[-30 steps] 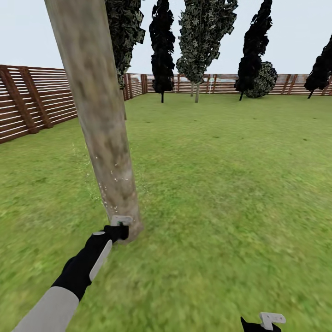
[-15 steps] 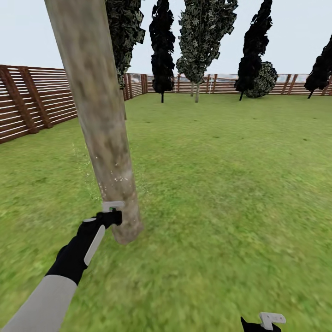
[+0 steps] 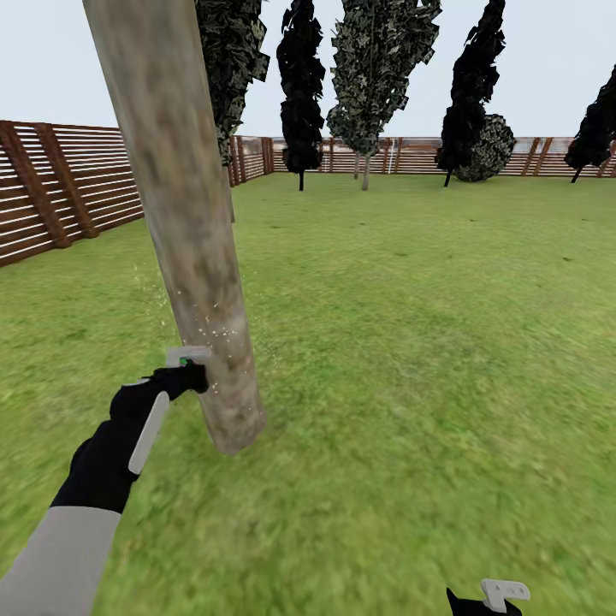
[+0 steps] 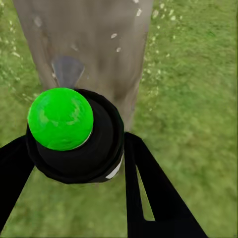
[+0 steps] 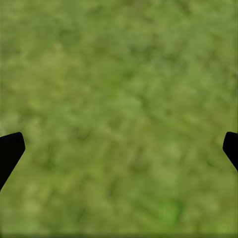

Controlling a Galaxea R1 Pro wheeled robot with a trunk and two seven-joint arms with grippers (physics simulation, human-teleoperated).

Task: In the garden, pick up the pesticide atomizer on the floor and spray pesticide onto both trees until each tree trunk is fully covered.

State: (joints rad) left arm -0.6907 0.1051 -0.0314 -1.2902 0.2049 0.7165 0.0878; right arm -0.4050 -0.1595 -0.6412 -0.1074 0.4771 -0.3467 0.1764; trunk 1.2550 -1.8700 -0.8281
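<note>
Left gripper: closed around the pesticide atomizer, a small black round-bodied sprayer with a bright green dome on top and a white sliver at its rim; in the left wrist view the dark fingers flank the black body on both sides.
Atomizer position: held just beside the lower part of the near tree trunk, a thick, leaning column of mottled pale grey-brown bark; whether it touches the bark cannot be told.
Pesticide: a fine scatter of tiny white specks on the bark above the gripper, with a few more over the grass to the trunk's left; the left wrist view shows specks on the trunk and beside it.
Right gripper: at the lower edge of the head view, over the green lawn; in the right wrist view its dark fingertips sit at opposite edges, spread wide, with only grass between them.
Containers: the atomizer is the sole vessel; its contents are not visible.
Change since earlier frames: the left gripper has risen along the trunk from near its base; the right gripper is unmoved.
Background: a brown horizontal-slat wooden fence borders the lawn; dark-foliaged trees stand along the far side.
</note>
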